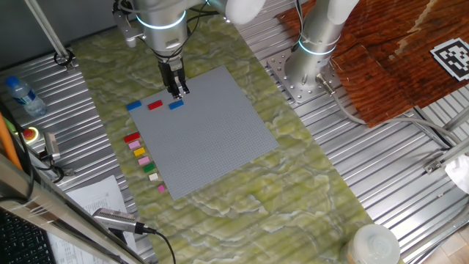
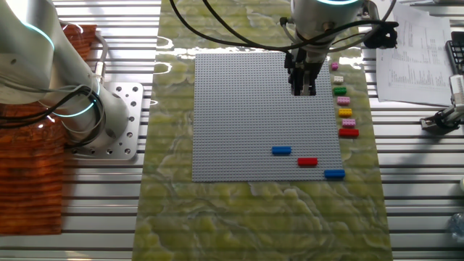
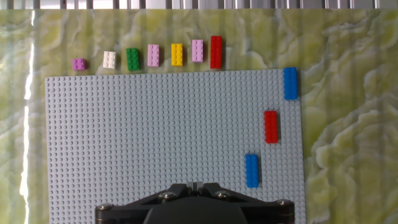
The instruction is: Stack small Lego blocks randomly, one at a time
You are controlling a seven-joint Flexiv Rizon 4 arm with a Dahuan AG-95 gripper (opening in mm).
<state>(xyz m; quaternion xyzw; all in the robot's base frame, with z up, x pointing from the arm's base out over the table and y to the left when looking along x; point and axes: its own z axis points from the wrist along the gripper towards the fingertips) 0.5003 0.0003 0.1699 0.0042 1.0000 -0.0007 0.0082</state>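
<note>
Three small Lego blocks lie apart on the grey baseplate: a blue one, a red one and a second blue one at the plate's corner. A row of several blocks lies on the mat along the plate's edge, running from a red one through pink, yellow, pink, green and cream to a tiny pink one. My gripper hangs well above the plate, fingers together with nothing between them. It also shows in the other fixed view.
The baseplate lies on a green marbled mat on a ribbed metal table. The arm's base stands beside the mat. A water bottle, papers and a handheld tool lie near the table edges.
</note>
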